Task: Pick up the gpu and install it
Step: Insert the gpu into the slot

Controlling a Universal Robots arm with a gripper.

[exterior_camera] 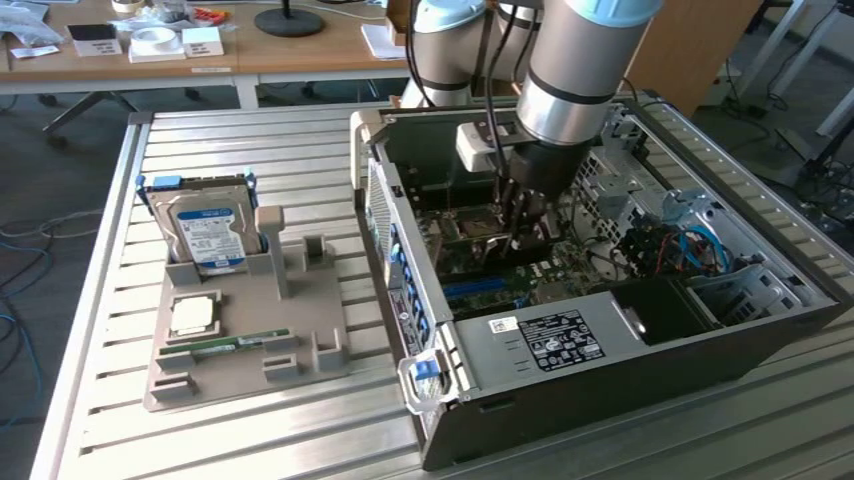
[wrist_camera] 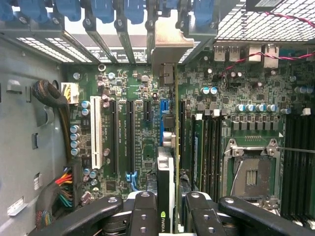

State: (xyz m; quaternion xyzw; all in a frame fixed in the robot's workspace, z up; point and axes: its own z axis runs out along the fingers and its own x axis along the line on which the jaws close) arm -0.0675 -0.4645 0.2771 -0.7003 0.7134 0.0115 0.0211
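The gripper (wrist_camera: 170, 209) is clamped on the gpu (wrist_camera: 166, 167), deep inside the open computer case (exterior_camera: 694, 370). The gpu stands on edge over the motherboard (wrist_camera: 133, 83). Its long axis runs parallel to the slots, and its silver bracket (wrist_camera: 167, 44) points toward the blue clips (wrist_camera: 134, 9) on the case wall at the exterior view's left.

The gripper (wrist_camera: 166, 212) clamps the gpu (wrist_camera: 166, 169) edge-on between its black fingers (wrist_camera: 143, 211), over the green motherboard (wrist_camera: 142, 98). The card's silver bracket (wrist_camera: 170, 44) reaches the row of blue clips (wrist_camera: 133, 10). A white slot (wrist_camera: 95, 132) and the processor socket (wrist_camera: 251, 169) lie on opposite sides of the card.
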